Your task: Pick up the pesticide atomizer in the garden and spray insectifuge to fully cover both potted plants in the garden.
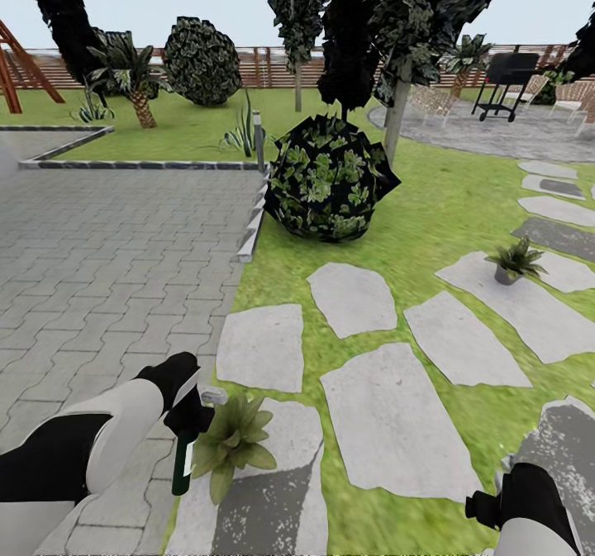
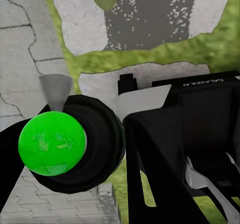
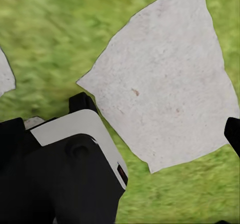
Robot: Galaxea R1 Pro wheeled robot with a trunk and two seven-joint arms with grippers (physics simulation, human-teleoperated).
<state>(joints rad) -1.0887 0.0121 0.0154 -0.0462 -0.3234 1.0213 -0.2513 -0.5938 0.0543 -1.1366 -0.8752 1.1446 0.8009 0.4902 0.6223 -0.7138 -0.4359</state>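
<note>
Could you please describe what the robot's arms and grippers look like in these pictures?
Both arms have glossy white shells with black sections. The left gripper and right gripper are black and blocky; wrist views show white panels on black housings, and the left one carries small white mirrored lettering.

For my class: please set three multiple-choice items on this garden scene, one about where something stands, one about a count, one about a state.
1. Where is the nearer potted plant?
A. on a stepping stone beside the left gripper
B. on the grey paving
C. under the barbecue grill

2. How many small potted plants show in the head view?
A. one
B. two
C. four

3. What is the pesticide atomizer's state?
A. lying on the lawn
B. held upright in the left gripper
C. standing alone on a stone

Answers: 1 A, its leaves spread over the stepping stone next to the gripper. 2 B, the farther potted plant sits on another stone. 3 B, the gripper closes round its top, the green body hanging below.
</note>
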